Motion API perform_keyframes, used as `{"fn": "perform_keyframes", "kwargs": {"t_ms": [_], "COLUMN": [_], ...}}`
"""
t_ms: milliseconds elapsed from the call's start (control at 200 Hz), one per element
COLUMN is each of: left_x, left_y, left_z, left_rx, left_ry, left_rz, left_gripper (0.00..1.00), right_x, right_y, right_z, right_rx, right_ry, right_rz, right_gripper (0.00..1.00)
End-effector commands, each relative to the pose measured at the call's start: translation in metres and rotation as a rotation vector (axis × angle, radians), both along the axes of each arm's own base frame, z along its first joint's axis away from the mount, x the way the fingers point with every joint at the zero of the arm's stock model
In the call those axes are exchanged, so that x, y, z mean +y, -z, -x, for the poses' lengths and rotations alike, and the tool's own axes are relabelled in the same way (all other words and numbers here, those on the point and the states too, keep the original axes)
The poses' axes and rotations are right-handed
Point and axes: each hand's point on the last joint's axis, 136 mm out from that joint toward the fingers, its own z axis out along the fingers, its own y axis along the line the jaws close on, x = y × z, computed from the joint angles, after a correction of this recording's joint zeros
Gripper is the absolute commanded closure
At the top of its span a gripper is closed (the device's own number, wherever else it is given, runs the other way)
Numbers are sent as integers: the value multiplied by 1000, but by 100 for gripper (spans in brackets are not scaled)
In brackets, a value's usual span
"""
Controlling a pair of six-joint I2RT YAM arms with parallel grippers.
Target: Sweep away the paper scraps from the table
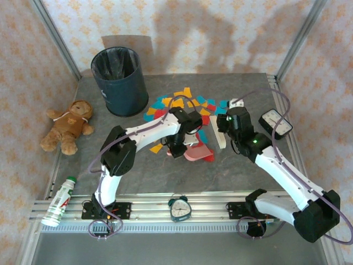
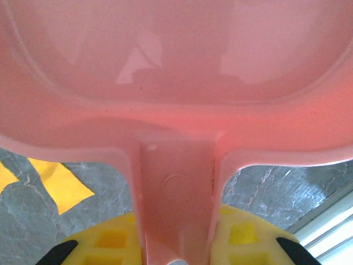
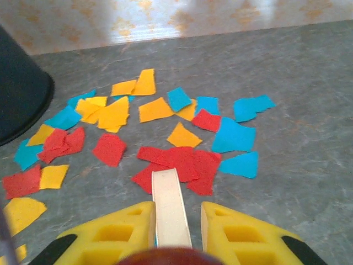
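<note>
My left jaws pinch the pink dustpan (image 2: 176,83), my right jaws pinch the brush (image 3: 170,204). Next I should push the paper scraps (image 3: 182,163) into it.

Your top cam sits high behind the arm bases (image 1: 105,210), looking down across the whole worktop (image 1: 220,182) to the far wall (image 1: 193,33). Left wrist cam looks ahead of the left fingers (image 2: 110,243), nose-close to the pink dustpan (image 2: 176,83). Right wrist cam peers low past the right fingers (image 3: 110,234) and the cream strip (image 3: 171,210) between them at the paper scraps (image 3: 182,160) just ahead, the patch your top cam catches too.
</note>
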Motion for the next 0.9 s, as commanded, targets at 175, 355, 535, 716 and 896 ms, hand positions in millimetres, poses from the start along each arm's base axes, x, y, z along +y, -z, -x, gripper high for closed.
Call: {"fn": "perform_keyframes", "kwargs": {"t_ms": [175, 355, 535, 716, 896], "left_x": [22, 39, 51, 65, 57], "left_y": [-10, 5, 6, 13, 21], "left_z": [10, 24, 39, 53, 56], "left_rx": [-29, 9, 39, 94, 138], "left_ry": [-19, -43, -63, -71, -65], "left_rz": [-3, -66, -88, -140, -127], "left_gripper": [100, 100, 100, 100, 100], "right_x": [-28, -27, -28, -24, -12], "right_y": [14, 27, 34, 42, 48], "right_z": [9, 7, 3, -1, -9], "right_rx": [21, 43, 52, 70, 85], "right_ry": [122, 129, 147, 136, 110], "right_rz": [70, 70, 85, 84, 60], "right_gripper": [100, 100, 100, 100, 100]}}
